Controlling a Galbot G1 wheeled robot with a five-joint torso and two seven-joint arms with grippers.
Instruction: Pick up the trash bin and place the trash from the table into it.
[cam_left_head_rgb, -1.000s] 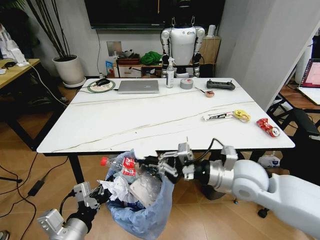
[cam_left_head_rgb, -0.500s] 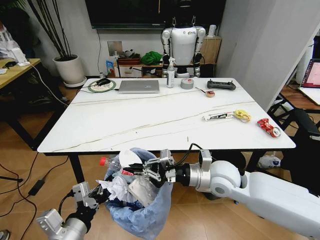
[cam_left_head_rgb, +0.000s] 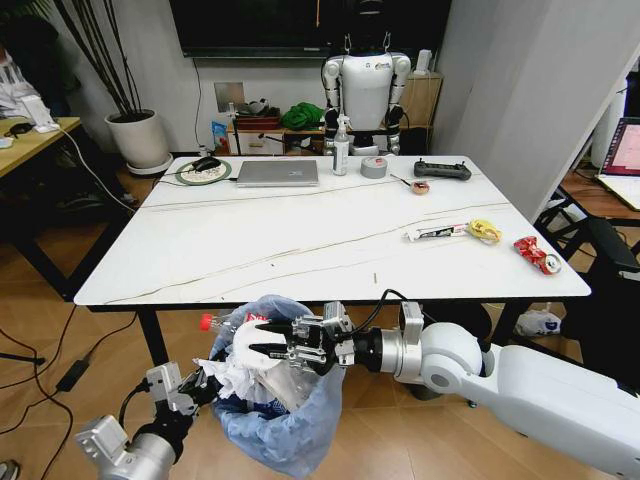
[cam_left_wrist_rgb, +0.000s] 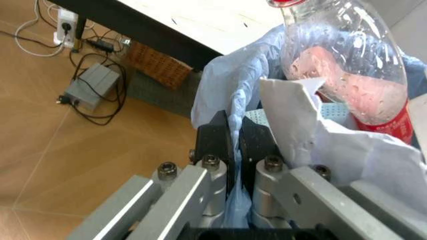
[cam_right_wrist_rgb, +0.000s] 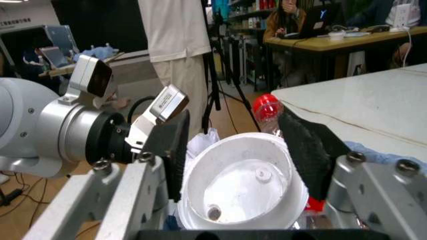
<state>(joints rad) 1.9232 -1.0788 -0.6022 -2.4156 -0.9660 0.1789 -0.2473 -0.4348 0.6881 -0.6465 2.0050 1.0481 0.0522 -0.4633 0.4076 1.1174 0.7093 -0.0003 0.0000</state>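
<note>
Across the upper half of the head view stretches the large white marble-look table (cam_left_head_rgb: 330, 235) with thin grey veins and a black edge. Litter lies near its right edge: a crushed red can (cam_left_head_rgb: 536, 254), a yellow wrapper (cam_left_head_rgb: 485, 231) and a flat white packet (cam_left_head_rgb: 435, 233). At the far side sit a grey closed laptop (cam_left_head_rgb: 277, 173), a grey tape roll (cam_left_head_rgb: 373, 167) and a white spray bottle (cam_left_head_rgb: 341, 147).

Below the near edge hangs the small round trash bin lined with a crinkly light-blue plastic bag (cam_left_head_rgb: 300, 425), heaped with crumpled white tissues (cam_left_head_rgb: 235, 378) and a clear red-capped bottle (cam_left_head_rgb: 222, 323).

From the right, the right arm reaches over the bin's mouth, and the right gripper (cam_left_head_rgb: 262, 346) is opening its fingers to let a white paper cup (cam_left_head_rgb: 247, 343) go onto the heap. The right wrist view looks straight into that cup (cam_right_wrist_rgb: 240, 197): the black pads (cam_right_wrist_rgb: 175, 150) stand apart on opposite sides of its rim, and the bottle's red cap (cam_right_wrist_rgb: 268, 107) shows just behind, with the table top (cam_right_wrist_rgb: 360, 107) beyond.

At the lower left of the head view the left gripper (cam_left_head_rgb: 196, 388) meets the bin's rim. The left wrist view gives the detail: its two black fingers (cam_left_wrist_rgb: 215, 142) are pressed together on a fold of the blue bag (cam_left_wrist_rgb: 233, 85), with white tissue (cam_left_wrist_rgb: 293, 125) and the bottle's clear, red-labelled body (cam_left_wrist_rgb: 347, 65) just past them.
</note>
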